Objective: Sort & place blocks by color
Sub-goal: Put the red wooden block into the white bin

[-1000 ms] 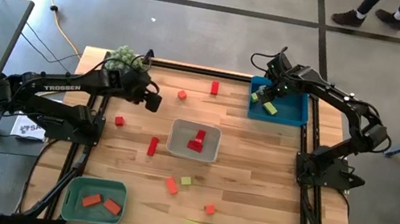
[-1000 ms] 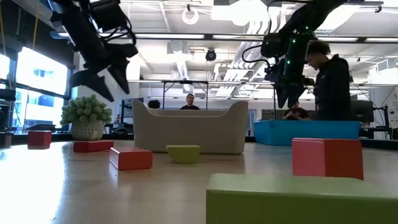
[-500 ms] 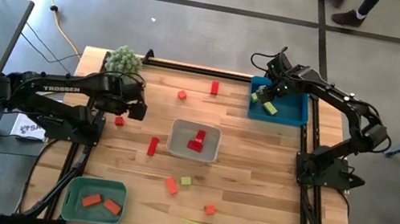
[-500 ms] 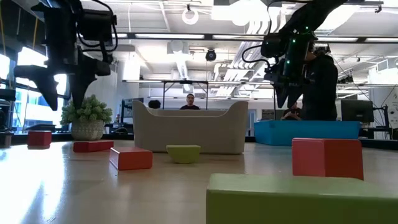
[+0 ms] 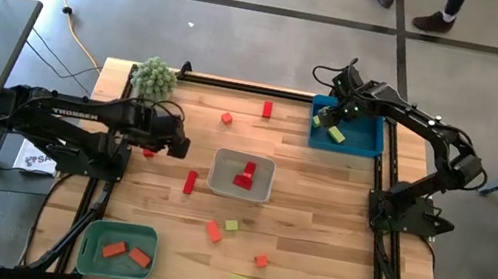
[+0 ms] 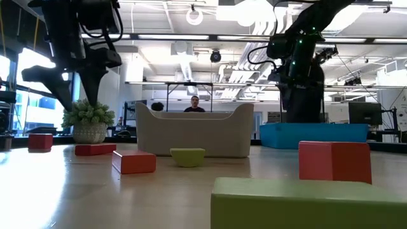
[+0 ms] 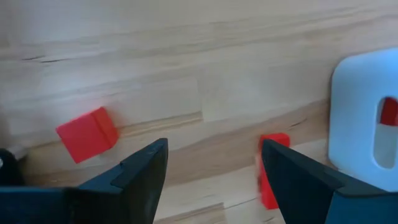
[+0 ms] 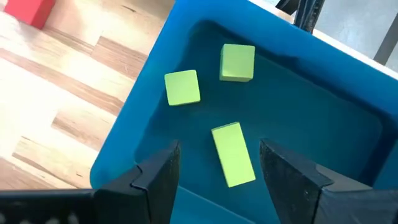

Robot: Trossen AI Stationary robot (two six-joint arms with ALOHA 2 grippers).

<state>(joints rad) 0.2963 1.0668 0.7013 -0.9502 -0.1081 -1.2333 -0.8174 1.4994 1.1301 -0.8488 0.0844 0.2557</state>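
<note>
Left pincer (image 7: 214,168) agape, empty, above red cube (image 7: 87,134); red bar (image 7: 272,168) nearby.

Left arm: we see it stretched rightward, left gripper (image 5: 182,146) held low, fingers spread. Right arm: elbow bent, reaching leftward, right gripper (image 5: 327,115) apparently parted, pointing down.
</note>
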